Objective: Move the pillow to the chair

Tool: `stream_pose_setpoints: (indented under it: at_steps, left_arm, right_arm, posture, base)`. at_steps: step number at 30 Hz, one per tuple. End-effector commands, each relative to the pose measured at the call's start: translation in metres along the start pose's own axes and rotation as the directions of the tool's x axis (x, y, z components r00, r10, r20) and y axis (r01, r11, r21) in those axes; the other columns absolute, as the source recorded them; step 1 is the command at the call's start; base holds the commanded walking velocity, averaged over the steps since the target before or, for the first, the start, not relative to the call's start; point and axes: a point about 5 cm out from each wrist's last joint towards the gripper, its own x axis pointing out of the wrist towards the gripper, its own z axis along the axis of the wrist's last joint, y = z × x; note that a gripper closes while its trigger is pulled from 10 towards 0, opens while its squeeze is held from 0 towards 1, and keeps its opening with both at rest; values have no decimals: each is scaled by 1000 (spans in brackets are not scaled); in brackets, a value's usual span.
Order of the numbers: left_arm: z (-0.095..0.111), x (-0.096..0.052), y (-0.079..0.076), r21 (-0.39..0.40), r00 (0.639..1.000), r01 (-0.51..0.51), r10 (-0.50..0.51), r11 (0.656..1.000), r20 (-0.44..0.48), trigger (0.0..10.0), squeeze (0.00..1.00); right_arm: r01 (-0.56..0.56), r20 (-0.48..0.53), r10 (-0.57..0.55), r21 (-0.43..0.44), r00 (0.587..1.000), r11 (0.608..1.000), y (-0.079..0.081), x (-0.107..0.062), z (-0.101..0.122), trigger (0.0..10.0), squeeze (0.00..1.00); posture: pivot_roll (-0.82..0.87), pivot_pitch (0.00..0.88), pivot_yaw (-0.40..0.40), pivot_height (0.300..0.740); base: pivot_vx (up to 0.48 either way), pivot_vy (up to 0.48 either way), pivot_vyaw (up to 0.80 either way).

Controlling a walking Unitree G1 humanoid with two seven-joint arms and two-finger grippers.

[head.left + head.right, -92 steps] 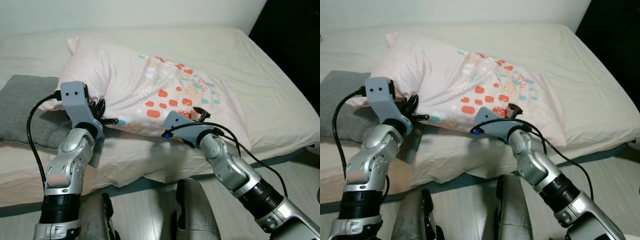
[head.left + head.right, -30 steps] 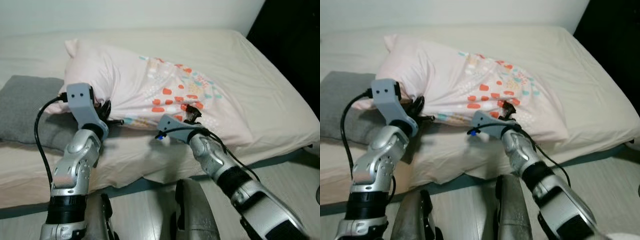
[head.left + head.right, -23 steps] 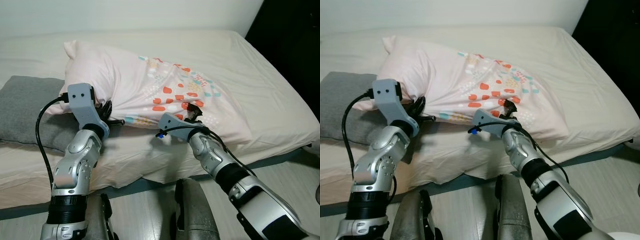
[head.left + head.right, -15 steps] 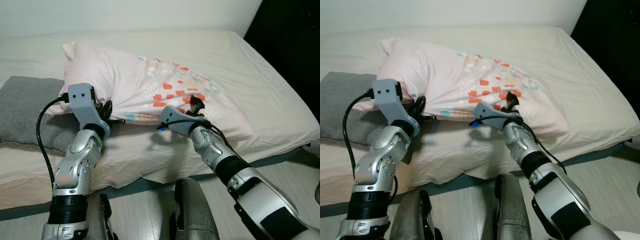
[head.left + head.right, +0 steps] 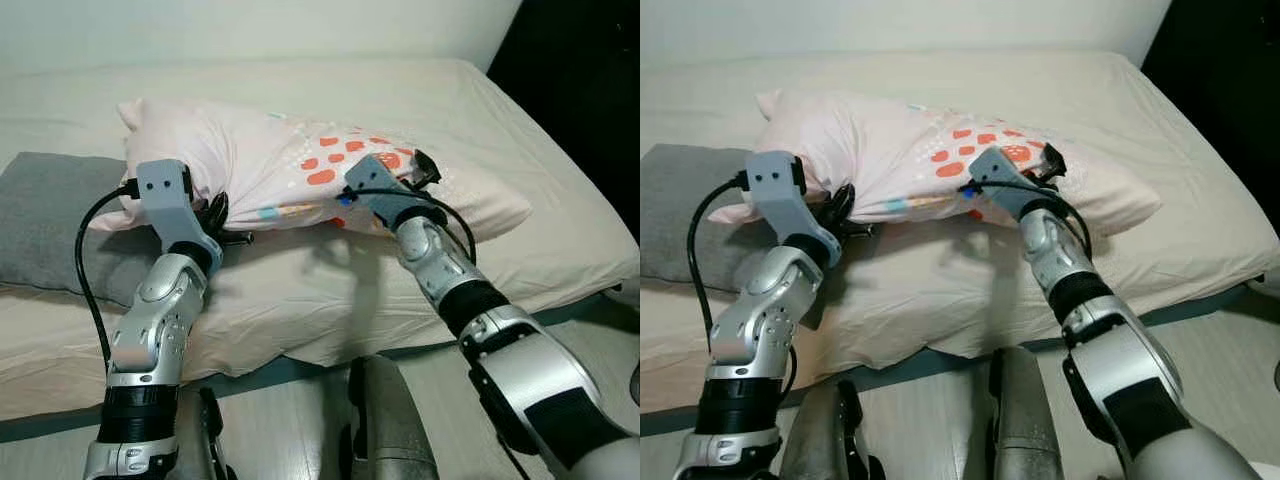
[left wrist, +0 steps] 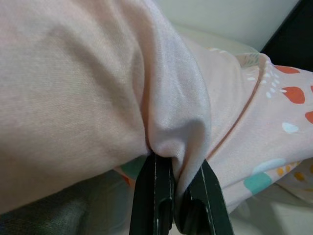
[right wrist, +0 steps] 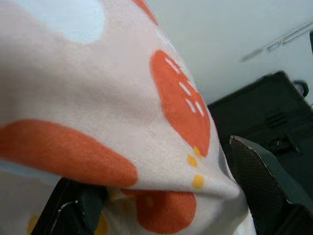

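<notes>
A pale pink pillow [image 5: 290, 165] with orange and teal spots lies across the cream bed [image 5: 300, 290], its near edge lifted off the sheet. My left gripper [image 5: 222, 222] is shut on a fold of fabric at the pillow's left end; in the left wrist view the black fingers [image 6: 155, 196] pinch that fold. My right gripper [image 5: 420, 172] holds the pillow's patterned right part, raised above the mattress. In the right wrist view the spotted fabric [image 7: 122, 122] is bunched between the two fingers [image 7: 266, 188].
A grey cushion [image 5: 50, 215] lies on the bed left of the pillow, partly under it. The wall runs behind the bed and a dark space [image 5: 585, 90] stands at the right. My legs [image 5: 385, 425] are at the bed's near edge on pale floor.
My right gripper has risen and moved forward, lifting the pillow's right part off the bed and folding it up. The left gripper has kept its hold nearly in place.
</notes>
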Motion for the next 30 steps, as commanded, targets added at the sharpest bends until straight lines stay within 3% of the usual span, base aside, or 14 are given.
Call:
stream_pose_setpoints:
  at_steps: [1, 3, 4, 11, 12, 13, 15, 19, 20, 21, 30]
  left_arm:
    - [-8, -4, 9, 18, 999, -41, 41, 999, -33, 0, 0]
    - [-8, -4, 9, 18, 999, -41, 41, 999, -33, 0, 0]
    - [-9, -4, 8, 17, 999, -40, 40, 999, -35, 0, 0]
    - [-9, -4, 7, 17, 999, -39, 40, 999, -37, 0, 0]
    - [-9, -4, 8, 18, 999, -40, 41, 999, -36, 0, 0]
    - [-9, -4, 8, 18, 999, -40, 41, 999, -36, 0, 0]
    - [-9, -3, 8, 19, 998, -41, 42, 999, -36, 0, 0]
    - [-9, -3, 8, 20, 998, -41, 41, 999, -37, 0, 0]
    - [-9, -4, 8, 21, 998, -41, 41, 999, -37, 0, 0]
    - [-9, -4, 8, 23, 998, -41, 42, 999, -38, 0, 0]
    - [-9, -4, 9, 27, 998, -46, 47, 999, -38, 0, 0]
  right_arm:
    - [24, -9, -25, -112, 1000, 993, -6, 1, -7, 10000, 0]
    - [24, -9, -25, -112, 1000, 993, -6, 1, -7, 10000, 0]
    - [2, 2, -1, -192, 1000, 981, 2, -2, -10, 10000, 0]
    - [-14, -20, 11, -163, 1000, 987, 5, -3, -13, 10000, 0]
    - [-3, -68, -1, -60, 998, 998, 3, -3, -17, 10000, 0]
    - [-3, -68, -1, -60, 998, 998, 3, -3, -17, 10000, 0]
    - [8, -110, -4, 41, 994, 999, -1, -3, -23, 10000, 0]
    - [1, -104, 3, 37, 995, 999, -2, -3, -24, 10000, 0]
    - [-3, -102, 5, 15, 995, 1000, -2, -3, -25, 2902, 0]
    - [-6, -102, 7, 3, 995, 1000, -1, -4, -26, 0, 0]
    - [-13, -102, 14, 8, 995, 1000, 0, -4, -27, 0, 0]
  posture:
    - [-41, 207, -80, 574]
    - [-41, 207, -80, 574]
    - [-39, 208, -79, 574]
    - [-39, 208, -79, 574]
    - [-37, 209, -77, 574]
    - [-37, 209, -77, 574]
    - [-40, 208, -75, 574]
    - [-39, 206, -75, 574]
    - [-38, 205, -76, 574]
    - [-37, 205, -77, 574]
    - [-34, 200, -75, 574]
  base:
    - [0, 0, 0]
    - [0, 0, 0]
    - [0, 0, 0]
    - [0, 0, 0]
    - [0, 0, 0]
    - [0, 0, 0]
    - [0, 0, 0]
    - [0, 0, 0]
    - [0, 0, 0]
    - [0, 0, 0]
    - [0, 0, 0]
